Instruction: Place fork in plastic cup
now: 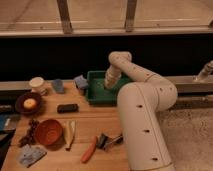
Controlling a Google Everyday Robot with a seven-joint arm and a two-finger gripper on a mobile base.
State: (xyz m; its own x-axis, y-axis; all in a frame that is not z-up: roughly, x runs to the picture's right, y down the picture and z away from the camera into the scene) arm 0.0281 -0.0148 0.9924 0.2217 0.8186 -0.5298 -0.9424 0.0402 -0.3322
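My gripper (107, 86) hangs from the white arm (131, 70) and reaches down into the green tray (96, 97) at the back of the wooden table. A small pale greyish thing, seemingly the fork (99, 85), lies in the tray right at the gripper. I cannot tell whether the gripper touches it. A cream cup (36, 84) and a small bluish cup (57, 86) stand to the left of the tray, apart from the gripper.
A blue block (81, 81) stands by the tray's left rim. A dark bowl (27, 103), a black block (67, 107), an orange bowl (48, 131), a carrot and a black-handled tool (110, 141) lie on the table. The arm's base (145, 130) stands at the right.
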